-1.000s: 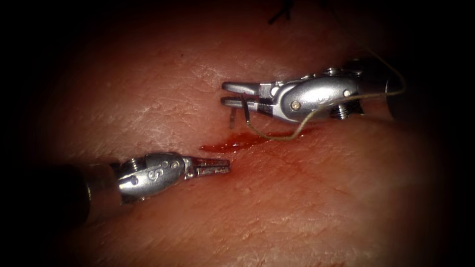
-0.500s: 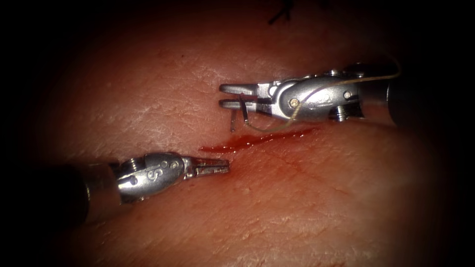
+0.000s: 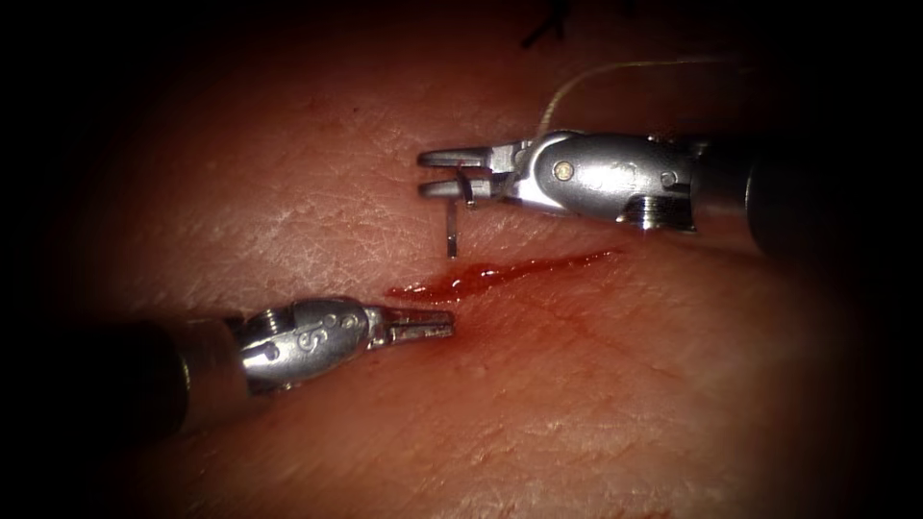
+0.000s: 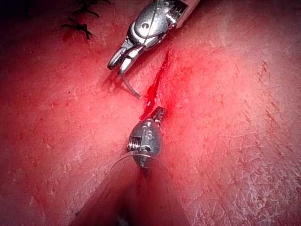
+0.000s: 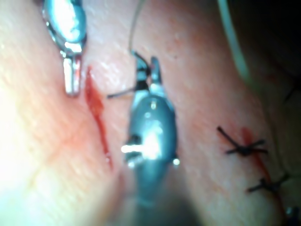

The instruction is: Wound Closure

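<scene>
My right tool (image 3: 425,174) reaches in over the tissue (image 3: 288,211) above the cut (image 3: 538,265), which holds red fluid. Its jaws are shut on the curved needle (image 3: 452,231) near its rear end. The needle hangs downward, its tip just above the cut's left end; whether it touches the tissue I cannot tell. Pale thread (image 3: 586,75) arcs up and away behind this tool. My left tool (image 3: 444,326) lies at the cut's left end, jaws shut, holding nothing. The left wrist view gives the needle (image 4: 130,87) under the right tool (image 4: 120,61), beside the cut (image 4: 157,80).
Dark knotted stitches (image 3: 543,29) sit at the far top of the tissue; they also appear as crosses (image 5: 242,148) in the right wrist view and as stitches (image 4: 77,26) in the left wrist view. Wrinkled tissue surrounds the cut.
The right tool shifted slightly left and up with the needle. The thread loop that hung below it swung up over it. The left tool edged a little to the right.
</scene>
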### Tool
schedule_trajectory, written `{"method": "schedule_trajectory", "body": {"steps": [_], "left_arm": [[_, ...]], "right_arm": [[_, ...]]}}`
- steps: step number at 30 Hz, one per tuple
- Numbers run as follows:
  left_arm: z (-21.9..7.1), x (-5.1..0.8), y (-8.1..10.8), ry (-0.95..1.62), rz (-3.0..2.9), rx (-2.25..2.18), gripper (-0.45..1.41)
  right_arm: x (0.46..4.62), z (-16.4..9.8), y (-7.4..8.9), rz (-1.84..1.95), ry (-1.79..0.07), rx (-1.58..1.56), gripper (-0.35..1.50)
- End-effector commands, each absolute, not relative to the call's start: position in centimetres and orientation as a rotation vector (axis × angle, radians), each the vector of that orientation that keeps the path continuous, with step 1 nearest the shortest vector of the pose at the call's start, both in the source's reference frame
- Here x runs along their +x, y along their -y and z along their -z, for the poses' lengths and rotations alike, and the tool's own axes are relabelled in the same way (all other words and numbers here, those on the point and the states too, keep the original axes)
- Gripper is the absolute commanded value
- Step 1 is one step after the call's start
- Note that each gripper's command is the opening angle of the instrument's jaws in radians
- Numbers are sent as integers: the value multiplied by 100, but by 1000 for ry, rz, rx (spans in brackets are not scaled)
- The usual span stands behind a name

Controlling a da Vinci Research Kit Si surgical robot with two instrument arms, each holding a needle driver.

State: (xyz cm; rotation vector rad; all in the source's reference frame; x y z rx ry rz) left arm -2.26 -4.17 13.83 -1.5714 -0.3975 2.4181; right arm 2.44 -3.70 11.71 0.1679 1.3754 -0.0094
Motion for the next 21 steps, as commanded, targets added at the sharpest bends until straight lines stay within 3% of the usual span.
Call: {"method": "schedule_trajectory", "body": {"steps": [1, 21], "left_arm": [[-1390, -230, 417, 400, -2417, -1573, -33], [-1398, -219, 416, 413, -2438, -1555, -33]], "right_arm": [[250, -1176, 367, -1, -1377, 177, -35], [260, -1176, 357, -252, -1336, 472, -35]]}}
